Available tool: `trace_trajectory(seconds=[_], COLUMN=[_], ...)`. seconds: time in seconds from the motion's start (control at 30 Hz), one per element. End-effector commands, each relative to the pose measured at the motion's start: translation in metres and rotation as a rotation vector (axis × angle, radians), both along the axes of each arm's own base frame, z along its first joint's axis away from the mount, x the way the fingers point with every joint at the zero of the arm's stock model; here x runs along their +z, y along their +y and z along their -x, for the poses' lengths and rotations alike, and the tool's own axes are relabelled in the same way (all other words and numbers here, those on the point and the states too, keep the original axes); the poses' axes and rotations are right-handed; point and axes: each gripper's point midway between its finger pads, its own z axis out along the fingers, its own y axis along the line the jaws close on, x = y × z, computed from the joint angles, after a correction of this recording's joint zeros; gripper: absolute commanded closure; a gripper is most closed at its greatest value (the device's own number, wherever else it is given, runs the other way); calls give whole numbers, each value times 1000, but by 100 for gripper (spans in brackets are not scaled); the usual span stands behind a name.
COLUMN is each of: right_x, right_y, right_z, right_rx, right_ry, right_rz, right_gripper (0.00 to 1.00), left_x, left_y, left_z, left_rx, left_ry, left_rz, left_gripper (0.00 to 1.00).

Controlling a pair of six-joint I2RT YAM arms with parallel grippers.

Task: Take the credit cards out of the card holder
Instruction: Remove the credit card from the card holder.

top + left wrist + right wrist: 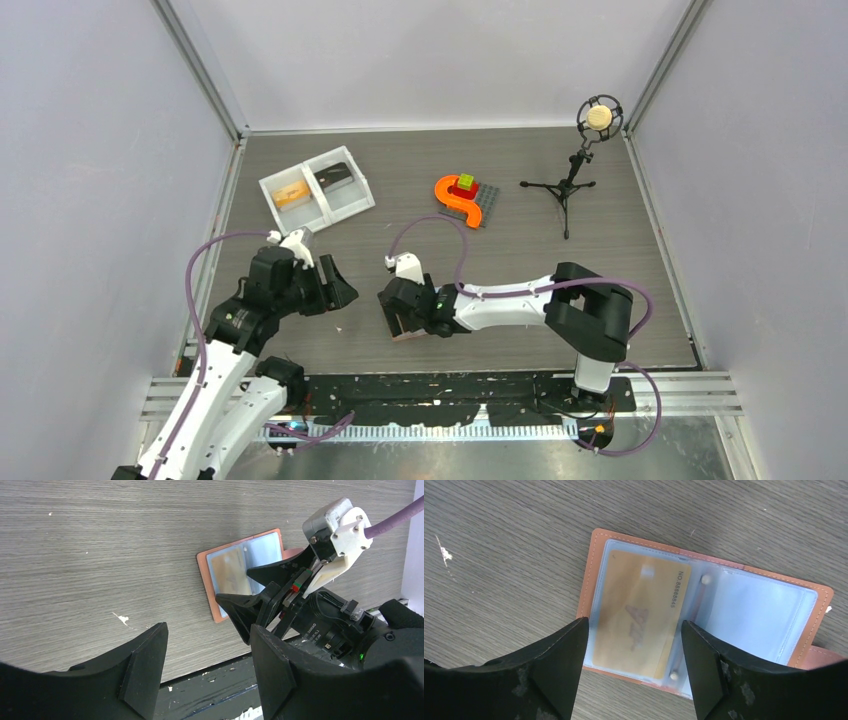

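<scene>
Salmon-brown card holder [749,610] spread open beneath the right gripper [634,640].
It lies flat on the grey wood-grain surface [499,540] near the front edge, light blue pockets facing up, with a gold card [639,615] tucked in one pocket. The right gripper's jaws are released, framing that card from either side in the wrist view and grasping nothing. The left gripper [207,635] hovers nearby, jaws also parted and empty. A white two-compartment tray [268,186] sits well apart at back left.
</scene>
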Motion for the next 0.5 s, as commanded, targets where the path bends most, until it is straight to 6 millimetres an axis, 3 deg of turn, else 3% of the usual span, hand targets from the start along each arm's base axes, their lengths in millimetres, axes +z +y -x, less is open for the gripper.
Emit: trace_trajectory(seconds=[0.0,0.33,0.47], right_x=[1,-10,-13], right_y=[2,-3,-1], right_z=[-4,-4,-3], right_rx=[-25,-37,-30], right_ry=[-19,-28,-20], right_rz=[33,94,93], right_gripper=[24,23,27], left_x=[11,10,10], left_y=[-2,-1,-1], left_z=[-4,-4,-4], left_rx=[-7,-12,-11], left_ry=[-46,-50,-51], left_rz=[9,3,1], left_gripper=[36,36,36])
